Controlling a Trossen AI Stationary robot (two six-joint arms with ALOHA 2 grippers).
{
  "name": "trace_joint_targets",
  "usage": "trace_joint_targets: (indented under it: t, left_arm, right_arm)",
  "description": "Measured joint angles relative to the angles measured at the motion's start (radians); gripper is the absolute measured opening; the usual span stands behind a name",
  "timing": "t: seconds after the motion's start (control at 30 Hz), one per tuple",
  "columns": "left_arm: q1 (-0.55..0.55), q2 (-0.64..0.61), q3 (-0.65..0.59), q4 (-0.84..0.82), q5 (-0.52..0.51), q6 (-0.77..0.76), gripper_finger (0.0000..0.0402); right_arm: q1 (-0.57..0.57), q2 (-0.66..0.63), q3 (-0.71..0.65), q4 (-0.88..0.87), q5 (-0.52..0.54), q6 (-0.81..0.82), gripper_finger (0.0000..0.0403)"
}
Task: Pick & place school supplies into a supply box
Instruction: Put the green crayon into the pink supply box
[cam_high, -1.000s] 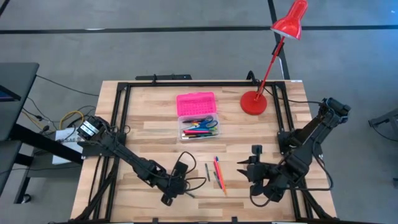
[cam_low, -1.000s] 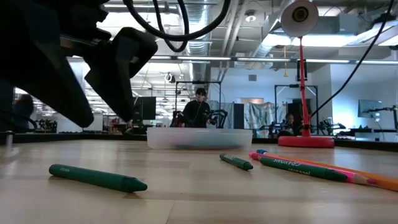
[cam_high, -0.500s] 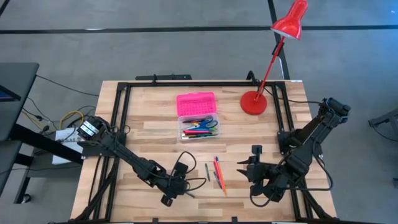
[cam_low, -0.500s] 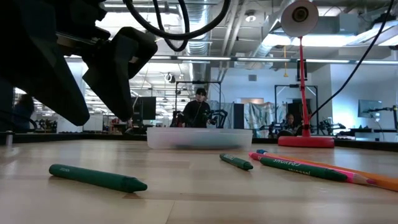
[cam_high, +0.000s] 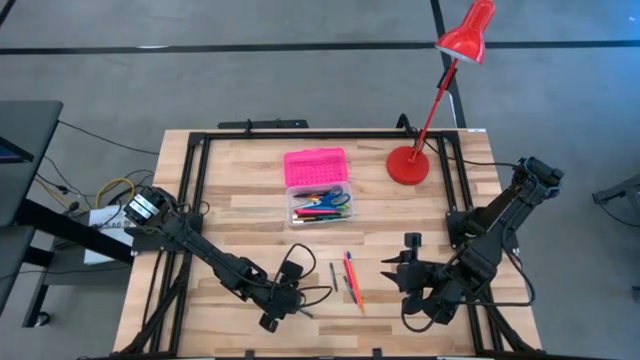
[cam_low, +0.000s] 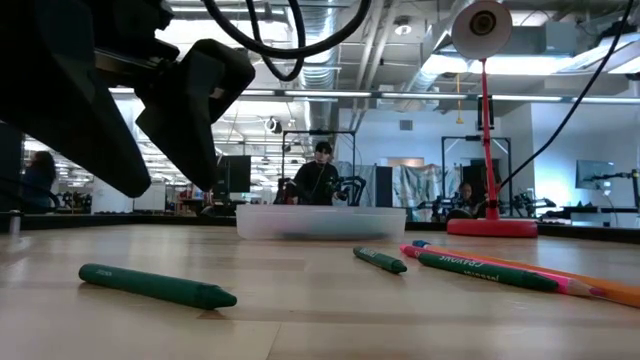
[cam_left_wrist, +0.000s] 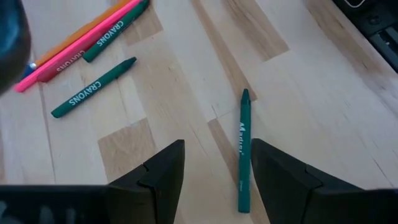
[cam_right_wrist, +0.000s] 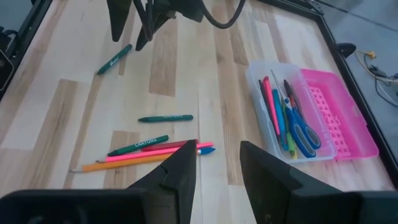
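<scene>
Most of the supplies already lie in the box (cam_high: 319, 205), which sits open at the table's middle, its pink lid (cam_high: 315, 165) folded back on the far side and the clear base nearer the arms. Inside, the right wrist view shows pens, pencils and the blue-handled scissors (cam_right_wrist: 303, 135) packed side by side.

Six items are left on the table (cam_high: 240, 215), as far as I can count. One green crayon (cam_left_wrist: 243, 149) lies alone right in front of the left gripper (cam_left_wrist: 214, 180), whose jaws stand apart with nothing between them; it hovers low over the near edge, and the crayon runs roughly in line with the gap. A second green crayon (cam_left_wrist: 93, 88) lies a little beyond it. Four more (a green and a red crayon, a pink and an orange pencil) rest together in a bunch (cam_right_wrist: 146, 153) between the two arms.

Meanwhile the right gripper (cam_right_wrist: 217, 165) waits above the near right part of the table, jaws apart and empty, looking toward the bunch and the box.

So I judge the job well past halfway, with the lone crayon the likely next pick and the lid not yet shut.
</scene>
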Motion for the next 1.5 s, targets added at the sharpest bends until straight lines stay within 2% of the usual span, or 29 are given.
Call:
trace_joint_targets:
  t: [0.4,1.0,1.23,1.5]
  left_arm:
    - [0.016,0.000,0.000,0.002,0.047,-0.073,0.0179]
    - [-0.100,0.000,0.000,0.061,-0.124,-0.085,0.0179]
    - [-0.096,0.071,-0.043,0.183,-0.114,-0.059,0.0179]
    - [-0.095,0.085,-0.043,0.195,-0.146,-0.055,0.0179]
  right_arm:
    - [0.000,0.000,0.000,0.038,-0.019,-0.005,0.0118]
    - [0.001,0.000,0.000,0.083,-0.020,0.002,0.0118]
    - [0.001,0.000,0.000,0.082,-0.022,0.002,0.0118]
    - [0.002,0.000,0.000,0.083,-0.023,0.002,0.0118]
